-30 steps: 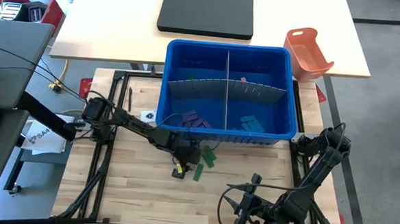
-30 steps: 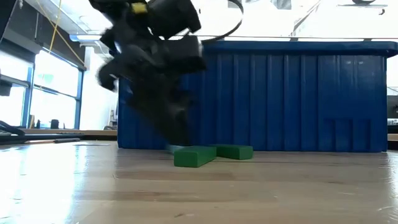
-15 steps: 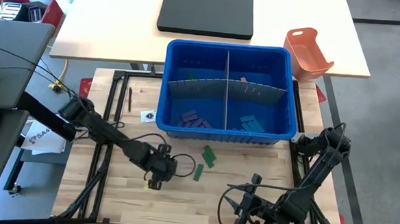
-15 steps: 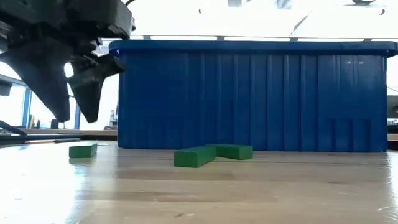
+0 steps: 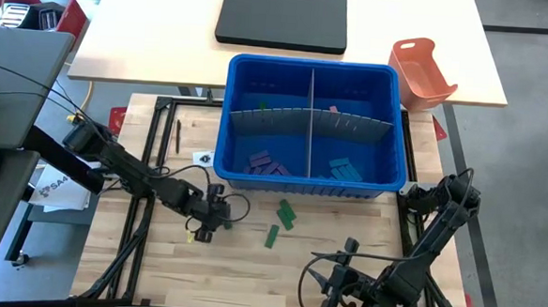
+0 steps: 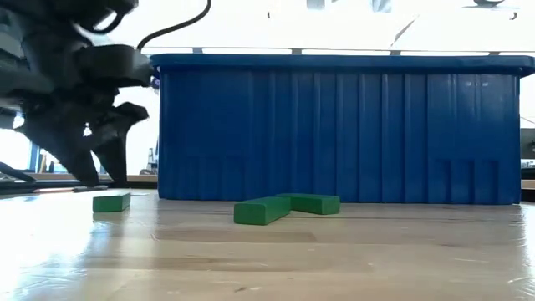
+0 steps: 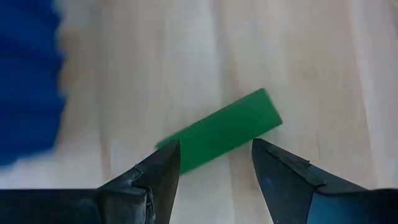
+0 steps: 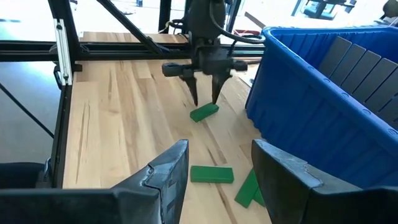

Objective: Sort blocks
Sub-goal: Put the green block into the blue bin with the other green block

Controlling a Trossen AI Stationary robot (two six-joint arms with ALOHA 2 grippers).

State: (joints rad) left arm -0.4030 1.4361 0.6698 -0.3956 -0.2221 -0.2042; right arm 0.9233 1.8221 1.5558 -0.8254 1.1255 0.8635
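Four green blocks lie flat on the wooden table in front of the blue bin. Three of them lie close together near the middle. The fourth green block lies to their left, and my left gripper hangs open just above it, pointing down, one fingertip to either side. In the left wrist view that block shows slantwise between the fingers. The high view hides it under the gripper. My right gripper waits open at the near right, raised.
A grey divider splits the bin into compartments that hold purple, blue, green and pink pieces. An orange tray and a black pad sit on the white table behind. Black frame rails border the table.
My left gripper has gone from beside the three middle green blocks toward the table's left edge and now hangs over the fourth green block. Its fingers have kept the same gap. The three middle blocks have stayed where they were.
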